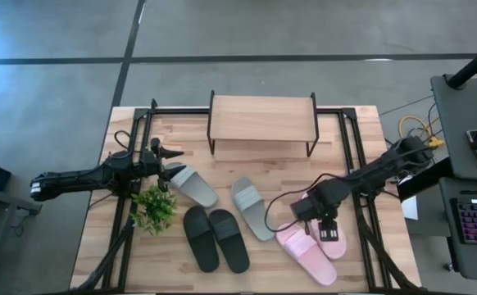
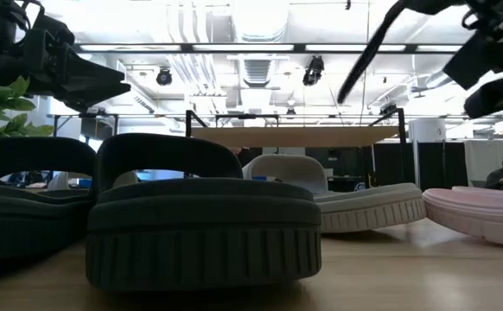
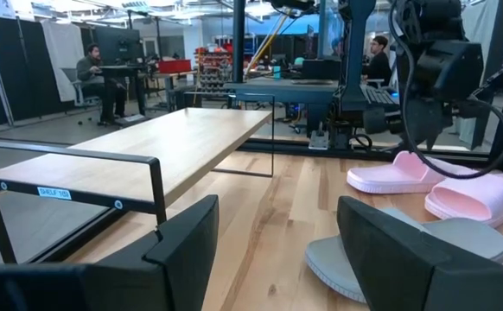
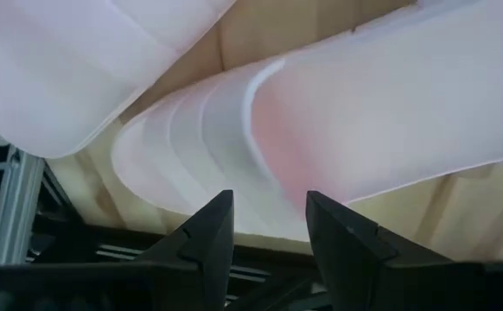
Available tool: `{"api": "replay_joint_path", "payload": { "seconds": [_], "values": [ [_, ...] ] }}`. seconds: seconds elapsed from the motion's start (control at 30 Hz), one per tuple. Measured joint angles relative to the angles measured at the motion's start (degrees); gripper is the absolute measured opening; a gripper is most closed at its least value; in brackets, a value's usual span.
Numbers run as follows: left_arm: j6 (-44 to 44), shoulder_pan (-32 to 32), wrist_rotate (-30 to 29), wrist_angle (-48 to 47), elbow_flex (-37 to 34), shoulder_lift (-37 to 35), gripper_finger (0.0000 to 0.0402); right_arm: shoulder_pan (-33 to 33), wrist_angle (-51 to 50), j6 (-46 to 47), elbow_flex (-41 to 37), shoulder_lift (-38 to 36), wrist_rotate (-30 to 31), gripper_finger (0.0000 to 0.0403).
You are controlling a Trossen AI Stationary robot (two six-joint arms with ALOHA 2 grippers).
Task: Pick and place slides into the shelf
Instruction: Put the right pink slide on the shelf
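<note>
Working from the shelf (image 1: 262,117) as my landmark: it stands at the far middle of the table (image 1: 361,139), its top board bare, no slide on it yet as far as I can see.

Out to the shelf's left and a little nearer me, my left gripper (image 1: 171,153) hangs with its fingers spread and nothing between them. I judge it parked there to reach the grey slide (image 1: 193,185) just beside it; the wrist view looks past the shelf toward the pink pair. The plant (image 1: 155,207) sits nearer still, left of the shelf's front. I can read a small label on the shelf's frame in that wrist view; it seems to say "SHELF", the rest too small.

In front of the shelf, left of centre, lies the black pair (image 1: 215,238), side by side, heels toward me. Straight in front of the shelf lies the second grey slide (image 1: 251,207), well apart from its mate, so each needs its own pick.

Right of the shelf's front lies the pink pair (image 1: 312,246). My right gripper (image 1: 328,230) hovers directly over one pink slide (image 4: 338,130), fingers parted and grasping nothing, lined up, I think, to straddle its edge.
</note>
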Motion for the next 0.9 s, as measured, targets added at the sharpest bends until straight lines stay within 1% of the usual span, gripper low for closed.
{"api": "replay_joint_path", "payload": {
  "seconds": [0.13, 0.23, 0.33, 0.47, 0.57, 0.67, 0.8, 0.9],
  "values": [
    [0.0, 0.0, 0.0, 0.0, 0.0, 0.0, 0.0223, 0.0, 0.1, -0.3, 0.3, -0.5, 3.6, 0.0139],
    [0.0, 0.0, 0.0, 0.0, 0.0, 0.0, 0.0223, -0.3, 0.1, -1.9, 0.3, 0.1, 4.6, 0.0146],
    [0.0, 0.0, 0.0, 0.0, 0.0, 0.0, 0.0223, -1.1, 0.1, -1.9, 0.3, 1.6, 4.6, 0.0175],
    [0.0, 0.0, 0.0, 0.0, 0.0, 0.0, 0.0223, -2.0, -0.1, -1.9, 0.5, 2.9, 4.3, 0.0227],
    [0.0, 0.0, 0.0, 0.0, 0.0, 0.0, 0.0223, -2.2, -0.1, -2.3, 0.8, 3.4, 1.5, 0.0263],
    [0.0, 0.0, 0.0, -0.1, 0.0, 0.0, 0.0223, -2.1, -0.2, -2.9, 0.9, 3.0, -2.8, 0.0287],
    [0.0, 0.0, 0.0, -0.1, 0.0, 0.0, 0.0223, -2.2, -0.6, -2.9, 0.9, 2.1, -7.6, 0.0296],
    [0.0, 0.0, 0.0, 0.0, 0.0, 0.0, 0.0223, -2.2, -0.5, -3.7, 0.9, 2.1, -7.7, 0.0292]
  ]
}}
